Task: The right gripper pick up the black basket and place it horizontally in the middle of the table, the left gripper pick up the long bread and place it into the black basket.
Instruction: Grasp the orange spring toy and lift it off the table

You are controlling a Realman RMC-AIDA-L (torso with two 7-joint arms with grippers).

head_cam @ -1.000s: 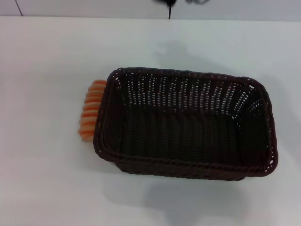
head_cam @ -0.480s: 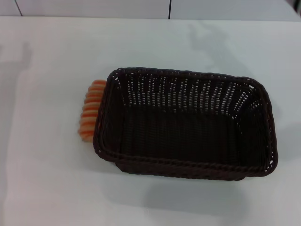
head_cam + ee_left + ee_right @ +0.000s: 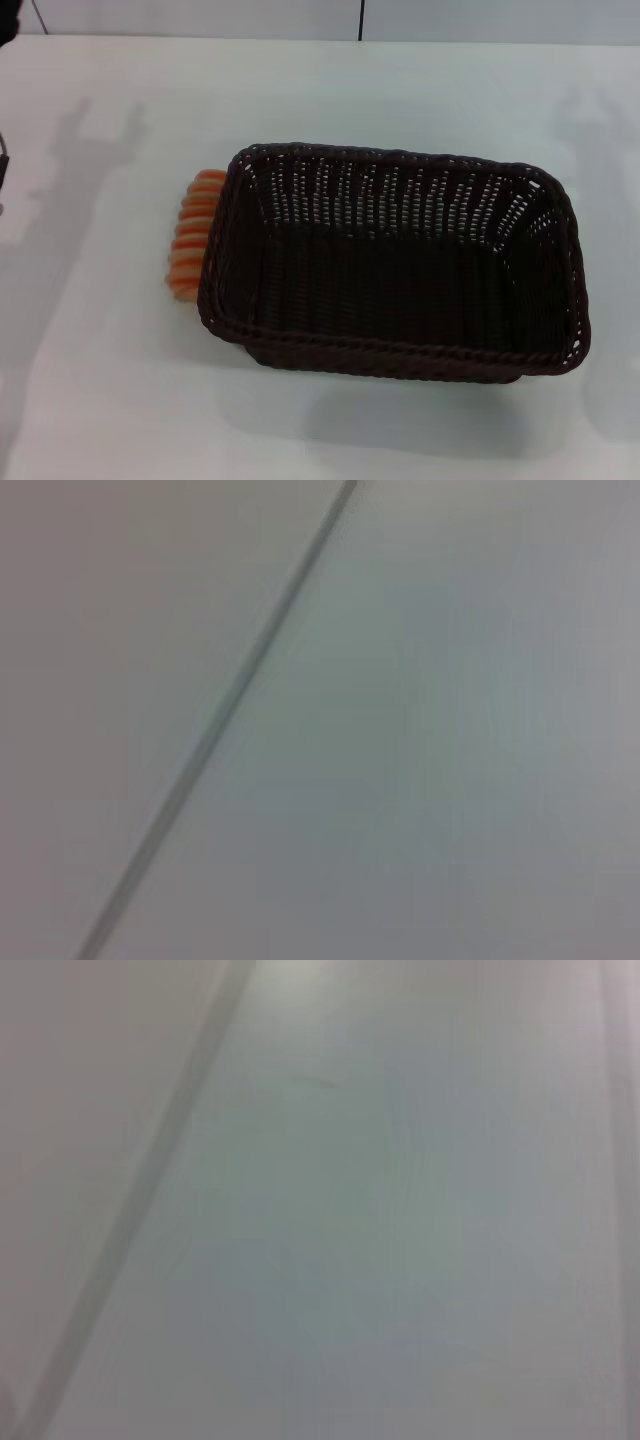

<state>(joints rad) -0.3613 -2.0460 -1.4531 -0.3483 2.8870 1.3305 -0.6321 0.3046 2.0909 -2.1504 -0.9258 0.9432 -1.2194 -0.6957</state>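
Observation:
The black basket point(image 3: 392, 352) stands upright on the white table point(image 3: 100, 390), a little right of centre, its long side across the head view. It is empty. The long bread point(image 3: 192, 235), orange and tan with ridges, lies on the table against the basket's left end wall, partly hidden behind the rim. Neither gripper shows in the head view. Only a dark sliver point(image 3: 5, 22) sits at the top left corner, and I cannot tell what it is. Both wrist views show just a blurred pale surface point(image 3: 420, 740) with a dark line point(image 3: 230, 700) across it.
Soft shadows lie on the table at the far left point(image 3: 70, 200) and far right point(image 3: 600, 130). The table's far edge point(image 3: 200, 36) meets a pale wall with a dark vertical seam point(image 3: 360, 18).
A dark shape at the top centre has left the view. The shadows on the table have spread out to the left and right sides. The basket and the bread have not moved.

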